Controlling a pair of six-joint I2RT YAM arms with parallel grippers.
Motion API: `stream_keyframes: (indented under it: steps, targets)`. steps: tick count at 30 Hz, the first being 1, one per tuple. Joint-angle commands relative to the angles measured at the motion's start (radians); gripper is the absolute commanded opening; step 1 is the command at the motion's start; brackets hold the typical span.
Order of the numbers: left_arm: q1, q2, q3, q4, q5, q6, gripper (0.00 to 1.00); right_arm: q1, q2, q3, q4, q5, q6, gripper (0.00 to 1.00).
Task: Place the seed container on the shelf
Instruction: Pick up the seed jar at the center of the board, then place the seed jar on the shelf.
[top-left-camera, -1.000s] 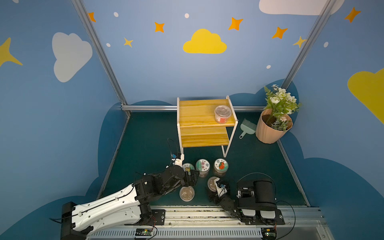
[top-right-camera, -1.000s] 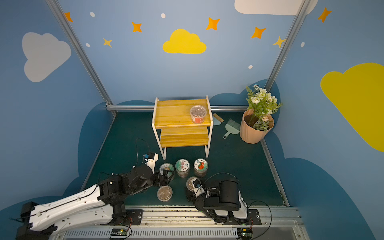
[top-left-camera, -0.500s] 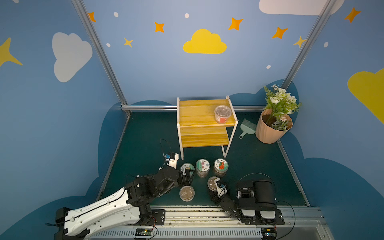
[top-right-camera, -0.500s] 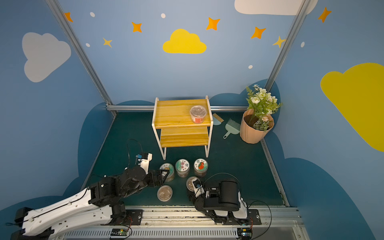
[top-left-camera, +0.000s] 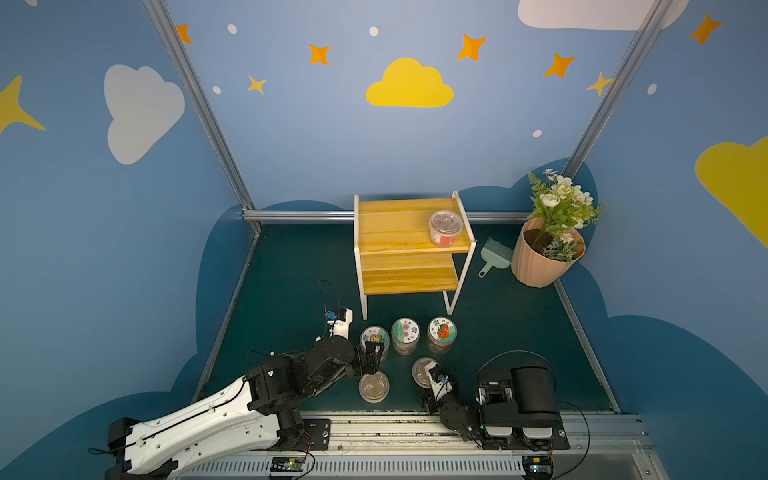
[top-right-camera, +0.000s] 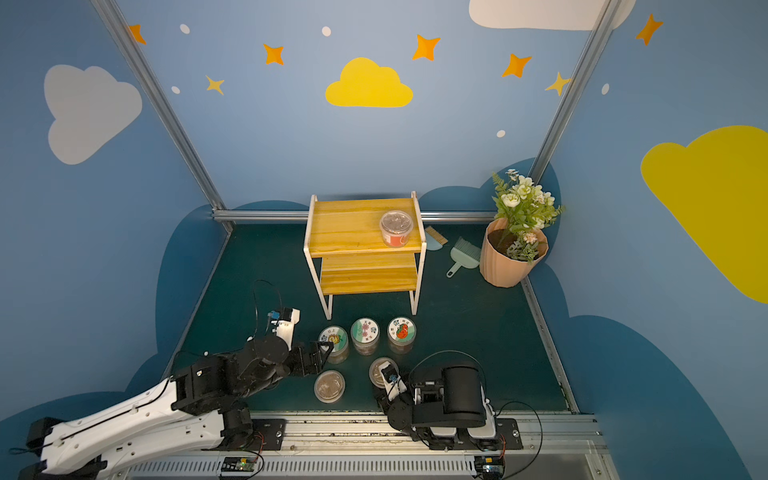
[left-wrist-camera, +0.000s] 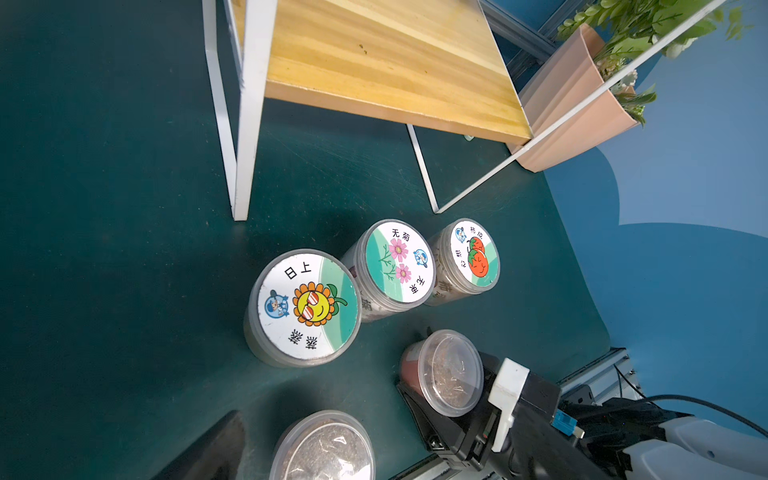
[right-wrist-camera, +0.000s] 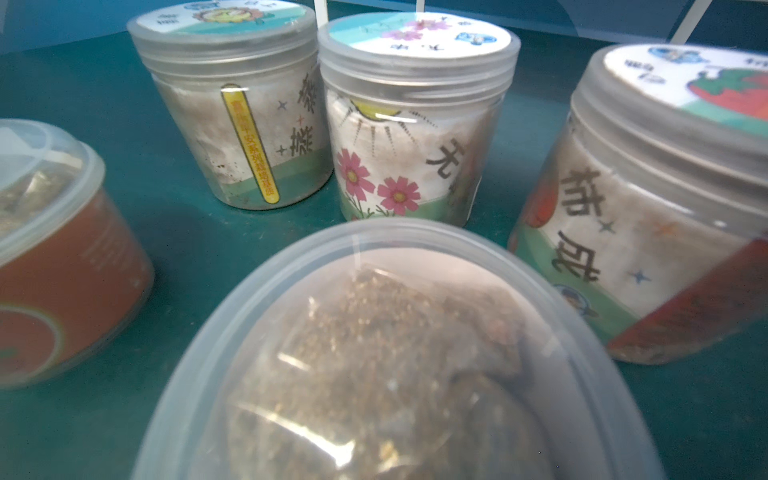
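— Left gripper (top-left-camera: 374, 354) is by the sunflower jar; its jaws stand apart.
— And the right gripper (left-wrist-camera: 440, 386)?
— Around the tub (right-wrist-camera: 395, 353) on the mat (top-left-camera: 291, 270), before the shelf (top-left-camera: 399, 232). Gripping or not, I cannot tell.
— Another tub (top-left-camera: 445, 227) sits on the top tier.

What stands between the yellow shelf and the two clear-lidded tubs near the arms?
A row of three jars in front of the shelf: sunflower jar, pink-flower jar, tomato jar. Both top views show it.
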Motion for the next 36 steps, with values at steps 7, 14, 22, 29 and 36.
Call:
stream_keyframes:
  steps: [7,14,22,29,36]
  targets:
    - [0.004,-0.007,0.067,-0.059,-0.05,0.033,1.0,0.037,-0.146,-0.035,-0.034,0.051,-0.039,0.59]
    - [0.005,0.04,0.149,-0.063,-0.058,0.069,1.0,0.041,-0.319,-0.002,-0.224,0.018,-0.036,0.52]
    - [0.021,0.075,0.234,-0.077,-0.071,0.114,1.0,0.009,-0.838,0.188,-1.249,-0.026,0.24,0.5]
    - [0.037,0.073,0.265,-0.063,-0.059,0.133,1.0,-0.005,-1.032,0.203,-1.237,-0.105,-0.013,0.55]
    - [0.042,0.095,0.295,-0.04,-0.051,0.166,1.0,-0.018,-1.079,0.298,-1.302,-0.087,-0.1,0.53]
